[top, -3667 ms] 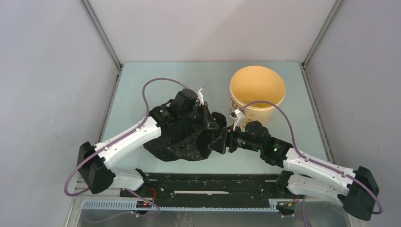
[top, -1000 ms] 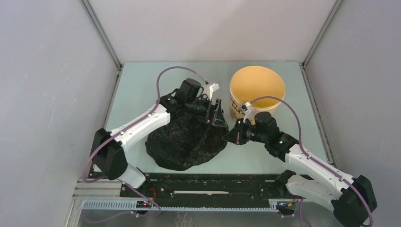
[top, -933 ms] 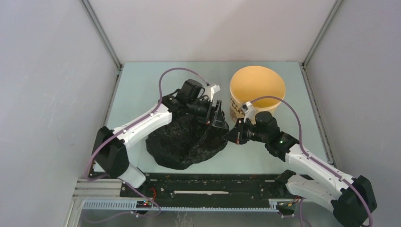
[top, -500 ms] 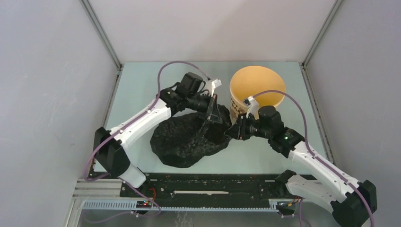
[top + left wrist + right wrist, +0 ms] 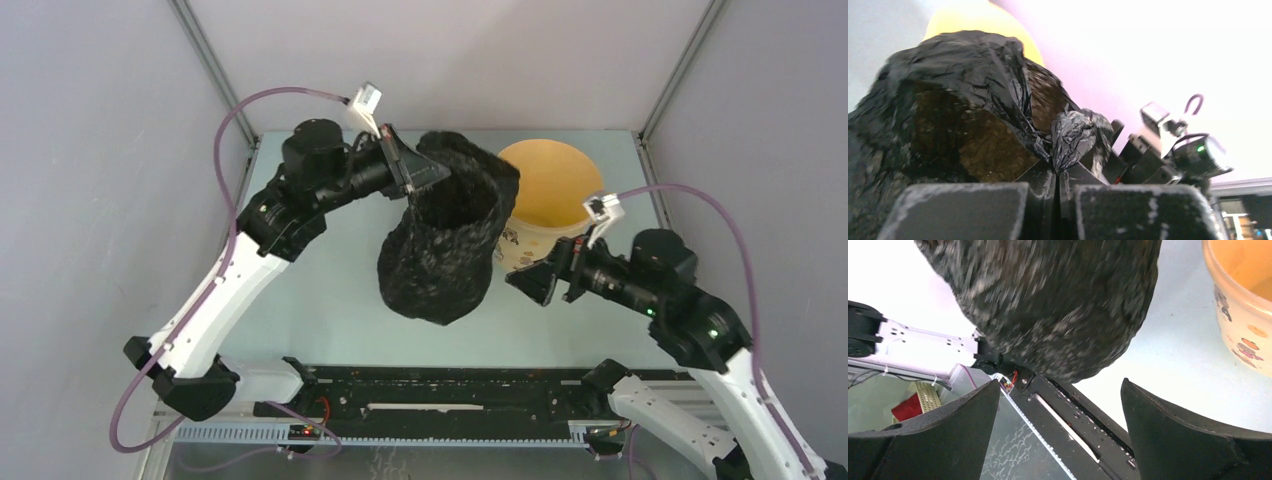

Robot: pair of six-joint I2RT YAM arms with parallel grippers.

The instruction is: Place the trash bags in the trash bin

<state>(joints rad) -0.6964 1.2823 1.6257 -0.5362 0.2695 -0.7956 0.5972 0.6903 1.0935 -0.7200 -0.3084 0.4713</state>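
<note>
A crinkled black trash bag point(image 5: 440, 250) hangs in the air with its mouth gaping upward, just left of the pale yellow trash bin point(image 5: 555, 185) and overlapping its left rim in the top view. My left gripper point(image 5: 420, 170) is raised and shut on a bunched fold of the bag's rim point(image 5: 1073, 135). Off to the bag's lower right, my right gripper point(image 5: 538, 281) stands open and holds nothing. In the right wrist view the bag point(image 5: 1048, 305) hangs ahead of the open gripper point(image 5: 1060, 390), with the bin point(image 5: 1243, 320) at the right edge.
A black rail point(image 5: 450, 385) runs along the near table edge under the bag. Grey walls and metal posts point(image 5: 215, 70) close in the table on three sides. The bin stands near the back right corner.
The left gripper shut on the bag's rim and lifted the bag off the table, up and toward the back. The right gripper let go, opened and drew back to the right.
</note>
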